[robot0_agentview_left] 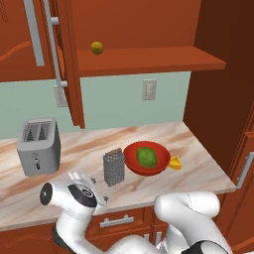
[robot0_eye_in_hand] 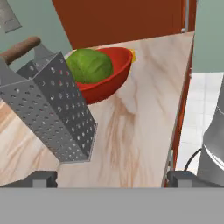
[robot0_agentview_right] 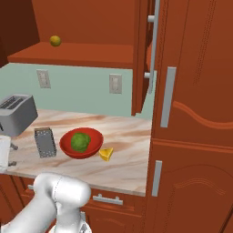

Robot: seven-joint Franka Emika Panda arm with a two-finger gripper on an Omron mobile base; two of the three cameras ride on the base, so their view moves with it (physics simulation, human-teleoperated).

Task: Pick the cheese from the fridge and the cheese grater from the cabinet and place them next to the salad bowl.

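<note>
The grey cheese grater (robot0_agentview_left: 113,167) (robot0_agentview_right: 45,142) (robot0_eye_in_hand: 52,105) stands upright on the marble counter (robot0_agentview_left: 149,191), just left of the red salad bowl (robot0_agentview_left: 146,158) (robot0_agentview_right: 82,143) (robot0_eye_in_hand: 109,81) with its green leafy ball. On the bowl's right side the yellow cheese (robot0_agentview_left: 174,162) (robot0_agentview_right: 106,154) (robot0_eye_in_hand: 132,54) rests against the rim. My gripper (robot0_agentview_left: 82,177) (robot0_agentview_right: 3,157) (robot0_eye_in_hand: 111,178) hovers open and empty near the counter's front edge, a little left of the grater and apart from it. The cabinet (robot0_agentview_left: 69,64) door hangs open above. The fridge is out of view.
A silver toaster (robot0_agentview_left: 38,146) (robot0_agentview_right: 16,113) sits at the counter's left. A small round yellow fruit (robot0_agentview_left: 96,47) (robot0_agentview_right: 55,40) lies on the cabinet shelf. Tall reddish-brown panels (robot0_agentview_right: 191,136) wall off the counter's right end. Drawers (robot0_agentview_left: 116,221) run under the front edge.
</note>
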